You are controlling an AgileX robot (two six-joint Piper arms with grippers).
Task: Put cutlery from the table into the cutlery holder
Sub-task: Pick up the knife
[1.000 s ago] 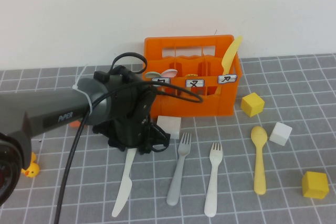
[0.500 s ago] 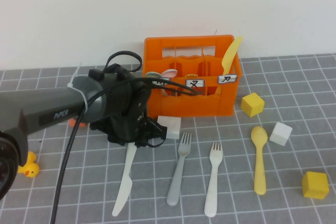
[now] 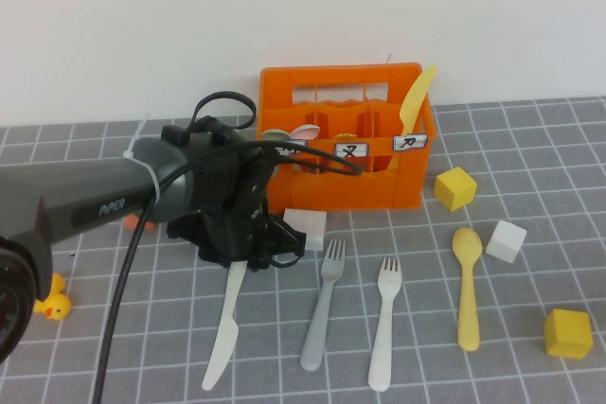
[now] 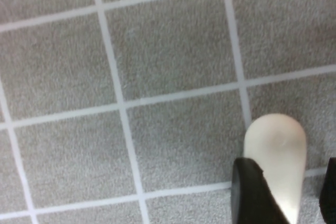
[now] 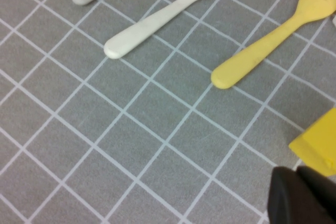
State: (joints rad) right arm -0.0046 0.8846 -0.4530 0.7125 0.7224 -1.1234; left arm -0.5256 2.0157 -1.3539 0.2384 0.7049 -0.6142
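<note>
The white knife (image 3: 222, 338) lies on the table (image 3: 530, 376), left of the grey fork (image 3: 322, 314), the white fork (image 3: 383, 328) and the yellow spoon (image 3: 467, 290). My left gripper (image 3: 248, 262) is down over the knife's handle end. In the left wrist view the rounded handle (image 4: 275, 140) sits between the dark fingers (image 4: 252, 192) of my left gripper (image 4: 286, 192), which is still partly open around it. The orange cutlery holder (image 3: 379, 191) stands behind, with a yellow piece (image 3: 417, 96) sticking out. My right gripper (image 5: 304, 192) is shut beside a yellow cube (image 5: 320, 140), near the white fork (image 5: 157, 19) and the spoon (image 5: 268, 45).
A white block (image 3: 305, 224) lies between the holder and my left gripper. Right of the holder are a yellow cube (image 3: 454, 186), a white cube (image 3: 506, 240) and another yellow cube (image 3: 568, 333). A yellow duck (image 3: 52, 305) sits at the far left. A white wall backs the table.
My left gripper's jaws have narrowed around the knife handle and the arm has shifted slightly back. The knife, forks and spoon lie where they were.
</note>
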